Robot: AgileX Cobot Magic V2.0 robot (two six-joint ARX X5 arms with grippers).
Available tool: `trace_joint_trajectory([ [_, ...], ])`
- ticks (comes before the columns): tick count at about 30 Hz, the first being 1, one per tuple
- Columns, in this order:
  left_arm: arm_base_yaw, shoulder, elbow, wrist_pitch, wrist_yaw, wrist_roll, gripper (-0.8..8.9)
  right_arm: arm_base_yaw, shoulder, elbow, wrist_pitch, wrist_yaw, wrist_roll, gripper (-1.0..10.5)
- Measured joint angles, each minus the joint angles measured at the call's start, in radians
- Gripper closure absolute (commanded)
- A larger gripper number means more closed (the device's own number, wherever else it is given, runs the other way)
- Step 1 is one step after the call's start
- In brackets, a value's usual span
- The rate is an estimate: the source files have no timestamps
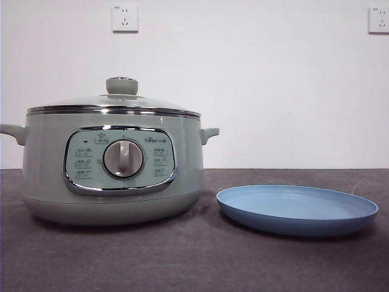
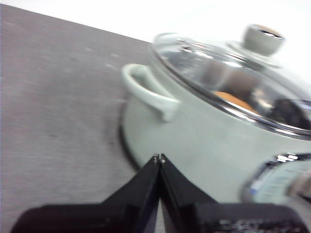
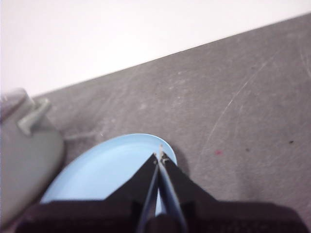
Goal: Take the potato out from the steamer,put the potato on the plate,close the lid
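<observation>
The sage-green steamer [image 1: 112, 167] stands at the left of the table with its glass lid [image 1: 115, 102] on, knob [image 1: 121, 85] up. The light-blue plate [image 1: 296, 208] lies empty to its right. In the left wrist view my left gripper [image 2: 159, 158] is shut and empty, held back from the steamer and pointing toward it. The orange-brown potato [image 2: 235, 101] shows through the lid [image 2: 228, 77], inside the pot. In the right wrist view my right gripper [image 3: 160, 154] is shut and empty, held back from the plate [image 3: 104, 170] and pointing toward it. Neither gripper shows in the front view.
The dark grey table [image 1: 194, 261] runs to a white wall with two sockets [image 1: 124, 18]. The steamer's edge and handle [image 3: 34, 116] show beside the plate in the right wrist view.
</observation>
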Motion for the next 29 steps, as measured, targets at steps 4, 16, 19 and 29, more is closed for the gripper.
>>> trace_joint_trajectory([
  [4,0.000,0.001,0.012,-0.014,0.065,-0.059,8.19,0.000,0.002,0.021,-0.002,0.000,0.131,9.6],
  [16,0.000,0.139,0.378,-0.068,0.080,-0.082,8.19,0.000,0.135,0.403,0.028,0.003,0.241,9.6],
  [19,0.000,0.214,0.499,-0.068,0.081,-0.059,8.19,0.000,0.232,0.541,0.027,0.000,0.187,9.6],
  [29,0.000,0.526,0.944,-0.172,0.111,0.074,8.19,0.000,0.615,1.051,-0.102,-0.122,-0.029,9.6],
])
